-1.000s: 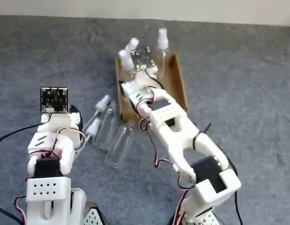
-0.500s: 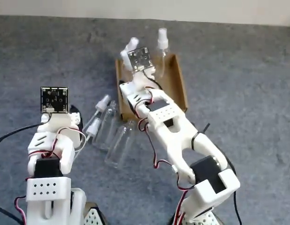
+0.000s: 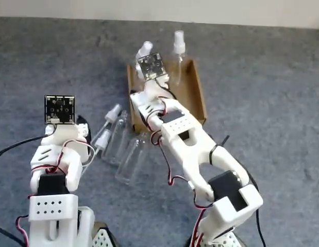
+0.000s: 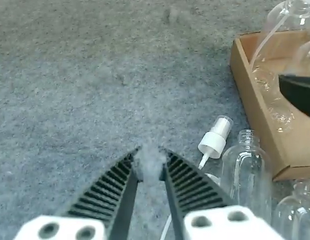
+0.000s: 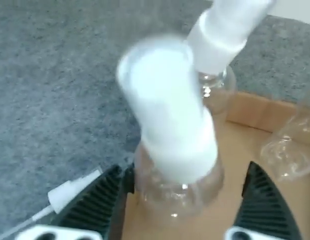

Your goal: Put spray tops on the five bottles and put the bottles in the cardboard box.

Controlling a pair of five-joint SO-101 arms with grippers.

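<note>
Bottle (image 5: pixel 177 192): clear plastic, round-shouldered, fitted with a white spray top (image 5: pixel 165 125), leaning to one side. It sits between the fingers of the right gripper (image 5: pixel 186 177), above the cardboard box (image 5: pixel 255 117) and close to one side wall.

Right gripper: jaws spread wide around the bottle body. One finger touches the bottle wall. The other stands off it, with a strip of cardboard visible in the gap. A second capped bottle (image 5: pixel 215 92) stands just beyond the gripper, in the box.

Left gripper (image 4: pixel 150 162): jaws drawn nearly together with a narrow slit between the tips, nothing held, low over the grey carpet (image 4: pixel 69 75). Ahead of it, toward the right arm's side, lie a loose spray top (image 4: pixel 215 137) and an uncapped bottle (image 4: pixel 245 162), just outside the box wall.
</note>
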